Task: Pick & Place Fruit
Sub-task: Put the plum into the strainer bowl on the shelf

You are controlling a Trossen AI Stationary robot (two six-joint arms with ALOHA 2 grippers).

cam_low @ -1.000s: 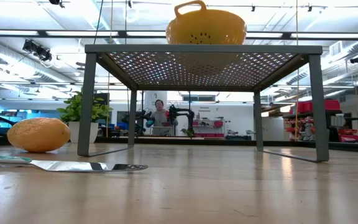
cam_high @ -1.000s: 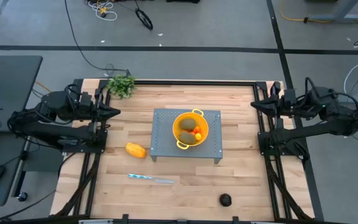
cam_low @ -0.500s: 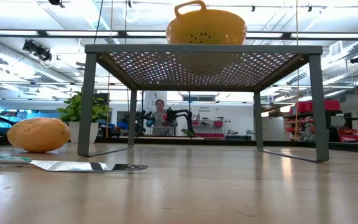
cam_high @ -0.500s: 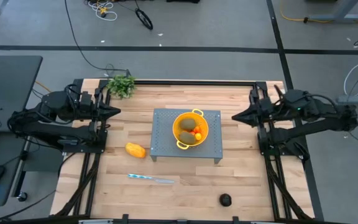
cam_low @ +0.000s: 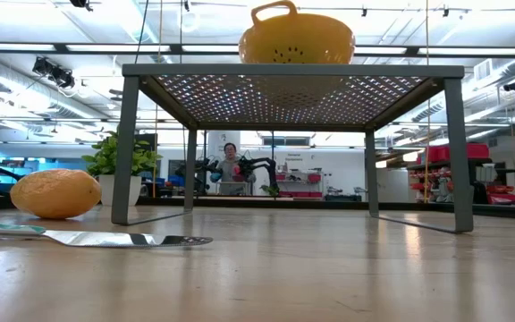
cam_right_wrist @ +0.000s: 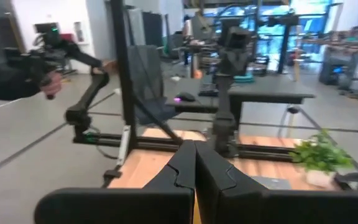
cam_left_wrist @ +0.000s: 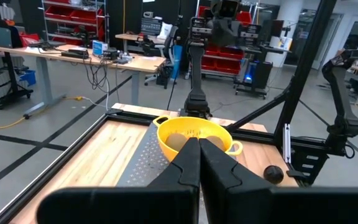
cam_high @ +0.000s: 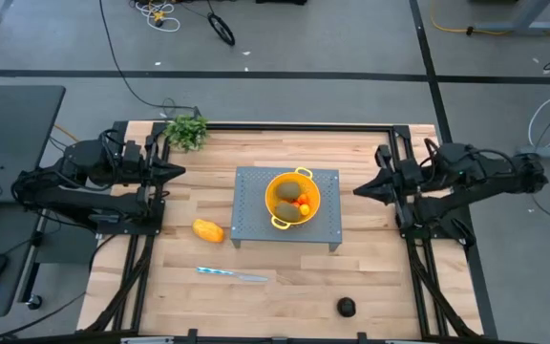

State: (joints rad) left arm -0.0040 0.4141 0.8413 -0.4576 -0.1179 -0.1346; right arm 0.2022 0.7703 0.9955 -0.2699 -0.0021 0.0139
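The yellow colander sits on the grey perforated stand in the middle of the tabletop, and I use it as landmark. Inside it lie two brownish-green ovals and some tiny orange-red balls. Two fruits are outside: the yellow-orange oblong fruit lies on the wood on the left arm's side of the colander, just beside the stand, and the small blackish fruit lies well apart, near the front edge. A silvery knife lies in front of the oblong one; a leafy green bunch stands at the far corner. The left claw waits at the left edge, fingers pressed together w/ nothing between. The right claw points toward the colander from the right edge, also closed and empty. Risks, in my judgement: the right claw must open before any pick, otherwise it only pushes the round black fruit, which prob. rolls off the front edge. The stand's edge is close to the oblong fruit, so an approach can bump it. Dropping fruit from too high may knock the balls out.
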